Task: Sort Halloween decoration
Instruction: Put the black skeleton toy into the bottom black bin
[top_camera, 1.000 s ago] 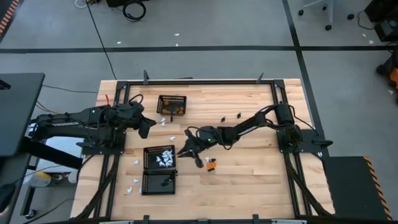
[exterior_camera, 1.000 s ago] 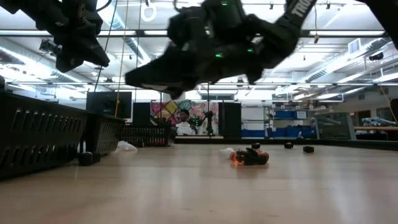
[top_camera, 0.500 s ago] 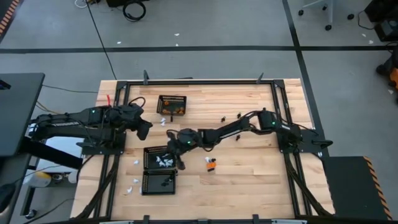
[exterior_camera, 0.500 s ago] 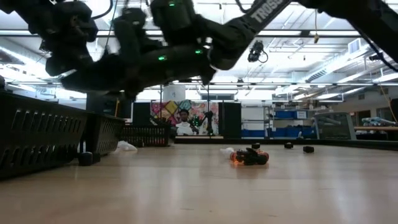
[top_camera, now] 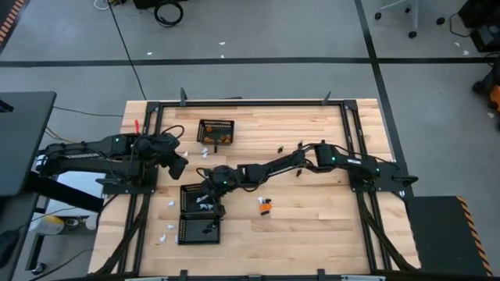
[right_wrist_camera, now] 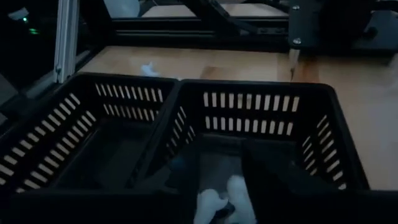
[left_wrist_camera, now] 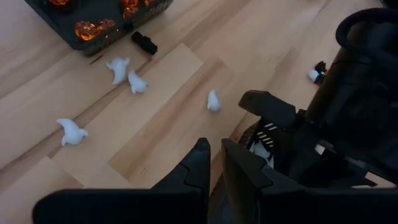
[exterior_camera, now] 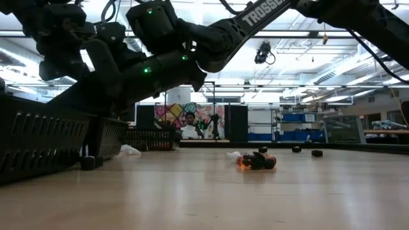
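My right gripper [top_camera: 211, 193] reaches across the table and hovers over the middle mesh basket [top_camera: 190, 199], which holds several white pieces. In the right wrist view the gripper [right_wrist_camera: 221, 180] is part open above white pieces [right_wrist_camera: 211, 202]. My left gripper [top_camera: 179, 165] hangs shut above the table between the far basket [top_camera: 216, 122] with orange pieces and the middle one. White pieces [left_wrist_camera: 118, 67] lie loose on the wood under it. A small heap of orange and black pieces [top_camera: 266, 205] lies mid-table, also in the low view [exterior_camera: 255, 161]. My right gripper is opening its two fingers. It comes in from the table's right side, slanting down. White pieces lie in the middle basket. The wrist picture is dark.
A third basket [top_camera: 186, 232] with black pieces stands at the near edge. Loose white pieces [top_camera: 169, 204] lie left of the baskets, and black pieces [top_camera: 300, 144] lie near the far right. A black piece [left_wrist_camera: 144, 42] lies beside the orange basket. The right arm [top_camera: 273, 165] spans the table's middle.
My right gripper has travelled from mid-table, beside the orange and black heap, toward the table's left edge, and now hangs over the middle basket. Its arm has stretched out across the table. The heap has stayed where it was.
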You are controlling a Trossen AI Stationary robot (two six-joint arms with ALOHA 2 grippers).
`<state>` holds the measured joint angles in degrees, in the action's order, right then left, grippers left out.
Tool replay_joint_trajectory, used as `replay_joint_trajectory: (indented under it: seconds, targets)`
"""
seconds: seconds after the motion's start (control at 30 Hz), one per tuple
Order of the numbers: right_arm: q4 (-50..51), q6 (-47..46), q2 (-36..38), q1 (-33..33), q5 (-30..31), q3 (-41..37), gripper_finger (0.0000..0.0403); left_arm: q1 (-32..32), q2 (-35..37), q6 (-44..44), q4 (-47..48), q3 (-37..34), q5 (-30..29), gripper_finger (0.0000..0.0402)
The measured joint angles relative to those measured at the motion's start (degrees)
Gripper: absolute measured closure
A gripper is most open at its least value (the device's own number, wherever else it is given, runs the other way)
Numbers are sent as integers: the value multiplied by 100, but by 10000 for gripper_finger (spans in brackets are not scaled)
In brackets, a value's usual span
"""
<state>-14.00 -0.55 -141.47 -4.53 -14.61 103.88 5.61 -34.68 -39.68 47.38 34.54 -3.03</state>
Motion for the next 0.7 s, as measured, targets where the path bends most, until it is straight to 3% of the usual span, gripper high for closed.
replay_joint_trajectory:
  seconds: [0.2,0.4,0.53,0.7]
  targets:
    - [172,-119,266,173,-422,-4,238,0,0,-2,0,0,123,351]
    - [630,129,943,304,-858,-250,245,0,0,22,2,0,133,351]
    - [862,410,1720,192,-681,-1220,265,0,0,120,1,0,133,351]
    - [202,256,3218,82,-48,-3314,290,0,-2,187,-6,0,125,351]
